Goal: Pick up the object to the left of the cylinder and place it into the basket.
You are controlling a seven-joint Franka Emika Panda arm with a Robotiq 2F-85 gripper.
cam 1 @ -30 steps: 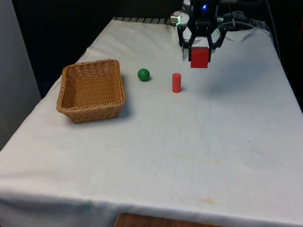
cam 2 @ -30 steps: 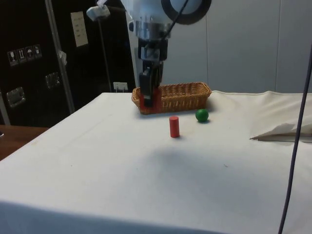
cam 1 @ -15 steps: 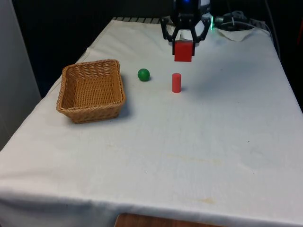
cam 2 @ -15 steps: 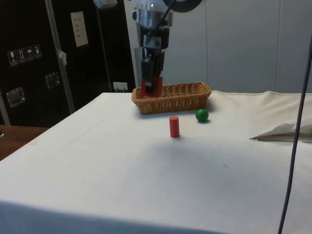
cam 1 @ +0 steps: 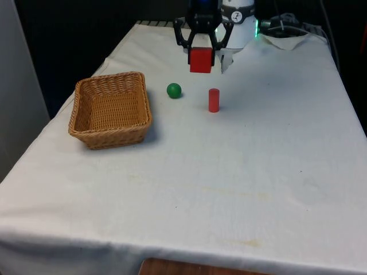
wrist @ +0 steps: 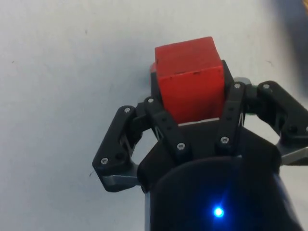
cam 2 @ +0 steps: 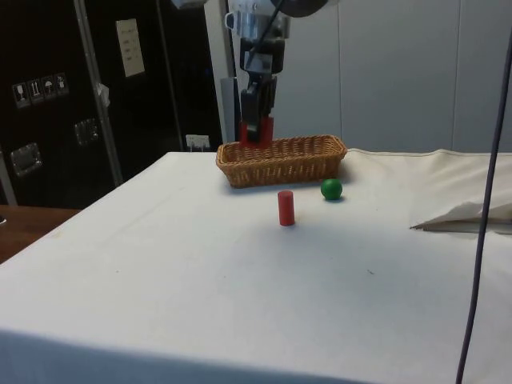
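A: Claw (cam 1: 201, 57) position?
B: Raised above the worktop (cam 1: 241, 166), at its far end. In the front view it hangs beyond the green ball (cam 1: 174, 90) and the red cylinder (cam 1: 213, 99), roughly between the two.

A: What is it carrying?
B: A red cube (cam 1: 200, 60). The fingers (wrist: 163, 126) are closed tight against two opposite faces of it; the wrist view shows the cube (wrist: 189, 77) clamped there with white cloth beneath. Clear of the surface.

A: Side view agrees?
B: Yes. Claw (cam 2: 256, 132) points down, cube (cam 2: 256, 134) at its tip, seen against the rim of the wicker basket (cam 2: 282, 160).

A: Over the basket, then?
B: Cannot tell from that angle. From the front, the basket (cam 1: 110, 109) sits well off to the front view's left of the cube.

A: Ball and cylinder?
B: Ball rests on the cloth between basket and cylinder, nearer the basket. Cylinder stands upright. Neither is touched.
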